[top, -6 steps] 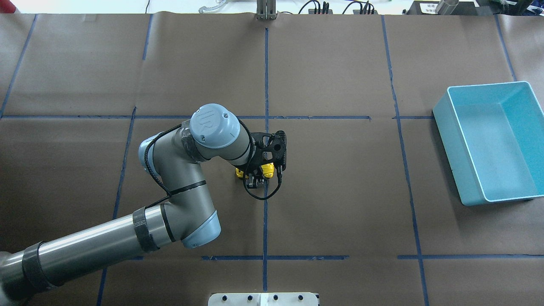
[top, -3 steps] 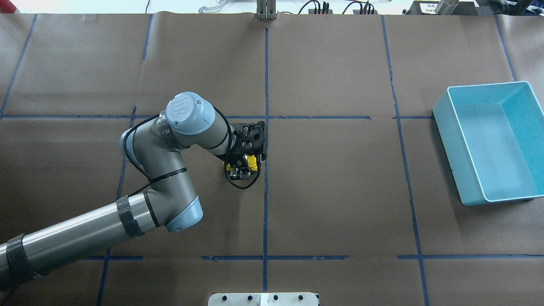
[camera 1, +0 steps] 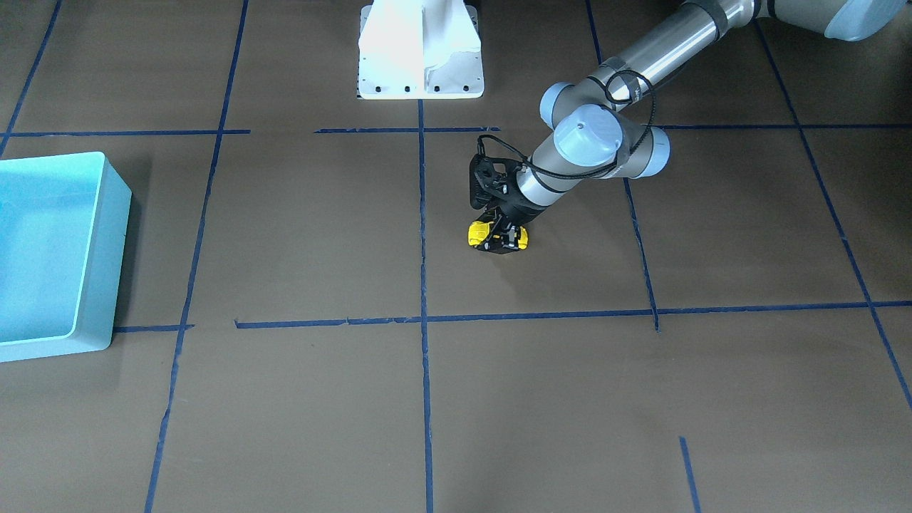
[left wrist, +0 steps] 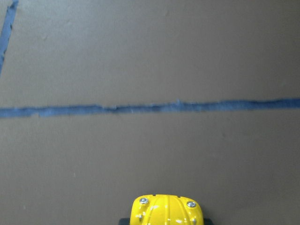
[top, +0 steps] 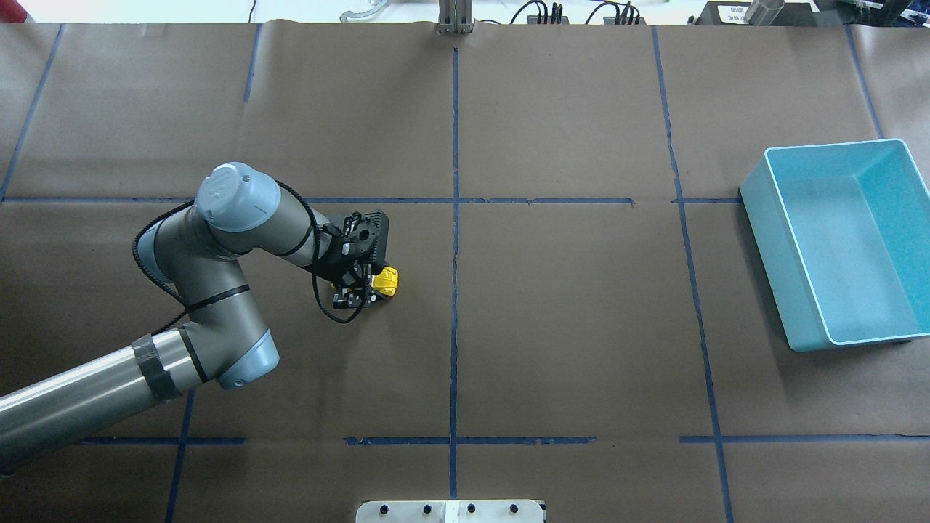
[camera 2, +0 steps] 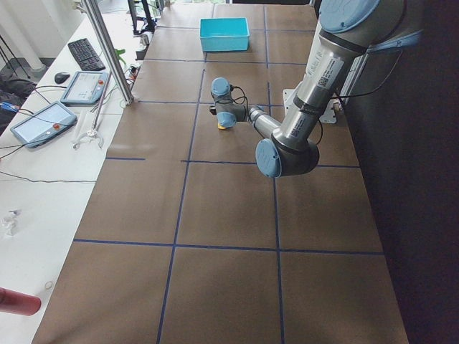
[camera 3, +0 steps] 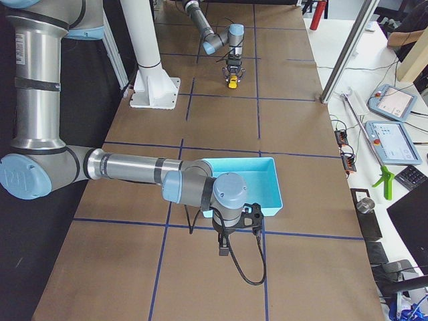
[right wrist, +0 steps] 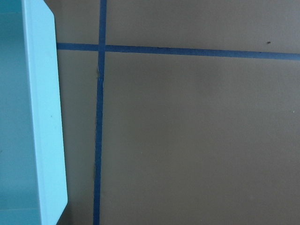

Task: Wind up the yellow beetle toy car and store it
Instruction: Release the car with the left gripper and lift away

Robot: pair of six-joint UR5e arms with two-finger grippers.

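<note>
Overhead, L to R. Found the left arm (top: 196, 290) entering from the lower-left edge, elbow bent, wrist turned twd the centre. Found the left gripper (top: 357, 289) pointing down at the table (top: 567, 327), a bit left of the centre tape line (top: 455, 327). Saw its jaws closed on the car (top: 386, 281), a finger on either side of the body, yellow end poking out on the R side of the fingers. Looked wheels-down on the brown paper, tho too small to confirm contact. Noted the bin (top: 785, 269), light blue, open top, at the far R edge, well apart from the car.

Front cam, mirrored: found the bin (camera 1: 117, 249) at L edge, then the car (camera 1: 477, 234) low on the table w/ the left gripper (camera 1: 503, 241) straddling its middle, arm slanting up to the top R.

Left wrist cam: caught only the car's rounded yellow end (left wrist: 166, 212) at the bottom edge, two small headlights on it, w/ a blue tape line (left wrist: 150, 108) crossing the table ahead.

R-side cam: found the right gripper (camera 3: 225, 249) hanging just beside the near wall of the bin (camera 3: 267, 211), pointing down. Could not tell its jaws, open or closed, from that angle. Right wrist cam: got the bin wall (right wrist: 44, 117) at L, then tape and bare paper.
</note>
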